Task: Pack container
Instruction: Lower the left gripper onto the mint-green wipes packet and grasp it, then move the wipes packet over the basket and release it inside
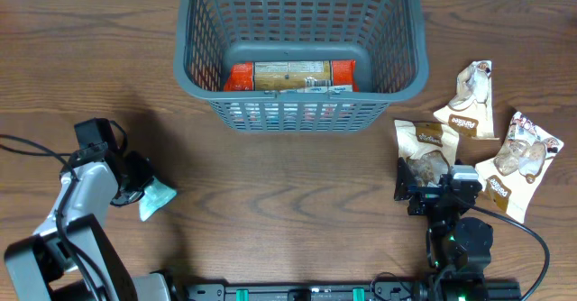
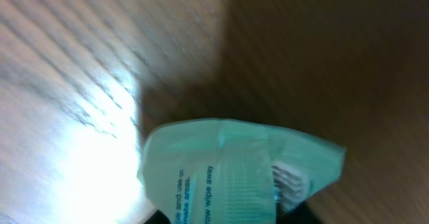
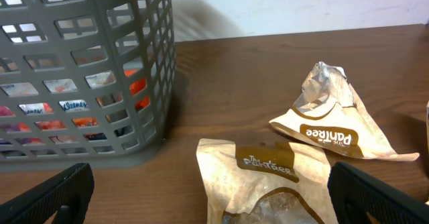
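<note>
Brown wood-grain table point(image 1: 270, 206) under everything. At its far middle, a large dark grey basket point(image 1: 297, 116), upright, open side up, slotted walls all round. Holds one long packet point(image 1: 290, 76) with orange ends and a tan middle, flat on the bottom along the near wall; shows through the slots in the right wrist view as patches of orange and white.

At the near left, the left arm point(image 1: 86, 188), grey and black, bent over the table well apart from the basket. At the near right, the right arm point(image 1: 460, 238), black, reaching toward the snacks.

Right of the basket, three snack packets on the wood. Nearest the arm, a brown packet point(image 1: 425, 143) with a clear window, lying flat, near the basket's right corner but not touching it. Beyond it, a cream packet point(image 1: 471, 101), crumpled at the top. Farther right, a third packet point(image 1: 518, 161), white and brown, near the table's edge.

Right gripper point(image 1: 431, 177) spread wide, well above the brown packet's near end; fingers point(image 3: 50, 197) far apart at either side of the wrist view, gripping nothing.

Left gripper point(image 1: 140, 186) pinched on a small teal packet point(image 1: 158, 197), which sticks out beyond the tips, blurred in the wrist view.
</note>
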### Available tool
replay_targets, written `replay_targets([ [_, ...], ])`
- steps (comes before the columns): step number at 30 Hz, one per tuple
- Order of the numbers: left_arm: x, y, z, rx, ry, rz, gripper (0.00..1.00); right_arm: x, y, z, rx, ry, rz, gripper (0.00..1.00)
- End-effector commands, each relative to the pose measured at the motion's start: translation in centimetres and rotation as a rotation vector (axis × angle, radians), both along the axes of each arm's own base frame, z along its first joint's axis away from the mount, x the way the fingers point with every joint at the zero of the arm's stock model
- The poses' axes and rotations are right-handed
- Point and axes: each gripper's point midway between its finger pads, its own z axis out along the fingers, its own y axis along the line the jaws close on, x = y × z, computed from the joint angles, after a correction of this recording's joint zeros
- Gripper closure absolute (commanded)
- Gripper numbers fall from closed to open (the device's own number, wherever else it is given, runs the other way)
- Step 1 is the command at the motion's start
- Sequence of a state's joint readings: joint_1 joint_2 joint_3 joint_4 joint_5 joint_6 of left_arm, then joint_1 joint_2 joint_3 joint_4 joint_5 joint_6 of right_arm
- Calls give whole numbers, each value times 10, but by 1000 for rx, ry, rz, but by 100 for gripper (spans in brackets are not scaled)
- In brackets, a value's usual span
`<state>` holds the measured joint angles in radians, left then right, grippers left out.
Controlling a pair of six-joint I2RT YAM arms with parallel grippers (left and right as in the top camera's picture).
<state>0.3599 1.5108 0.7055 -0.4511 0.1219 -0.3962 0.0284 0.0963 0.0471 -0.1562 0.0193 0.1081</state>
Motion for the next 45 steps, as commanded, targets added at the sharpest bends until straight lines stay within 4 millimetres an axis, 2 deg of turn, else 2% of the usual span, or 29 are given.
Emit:
replay_targets([
  [1,16,-4,28,-41,-113,71,94,0,-1,-2,16,2,-11,1],
  [4,36,-3,66,-28,-259,59,94,0,-1,-2,16,2,-11,1],
  [9,70,-13,151,28,-533,-152,94,0,-1,-2,16,2,-11,1],
  [13,81,-22,214,88,-637,-301,94,0,-1,-1,16,2,-11,1],
  [19,98,-45,327,270,-780,-538,94,0,-1,-1,16,2,-11,1],
  [21,105,-59,364,333,-848,-629,94,0,-1,-2,16,2,-11,1],
  [24,115,-91,415,423,-959,-789,94,0,-1,-2,16,2,-11,1],
  [26,121,-116,441,479,-1020,-907,94,0,-1,-1,15,2,-11,1],
  [28,127,-142,456,521,-1066,-1018,94,0,-1,-1,16,2,-11,1],
  [32,140,-199,462,564,-1120,-1240,94,0,-1,-1,15,2,-11,1],
  [36,151,-265,439,583,-1137,-1481,94,0,-4,-1,12,0,-30,1],
  [38,159,-294,419,621,-1109,-1571,94,0,-4,-1,11,-2,-30,1],
  [41,175,-324,381,727,-1022,-1708,94,0,-6,-1,10,-2,-37,1],
  [45,195,-346,324,769,-903,-1862,94,0,-6,-1,11,-2,-37,1],
])
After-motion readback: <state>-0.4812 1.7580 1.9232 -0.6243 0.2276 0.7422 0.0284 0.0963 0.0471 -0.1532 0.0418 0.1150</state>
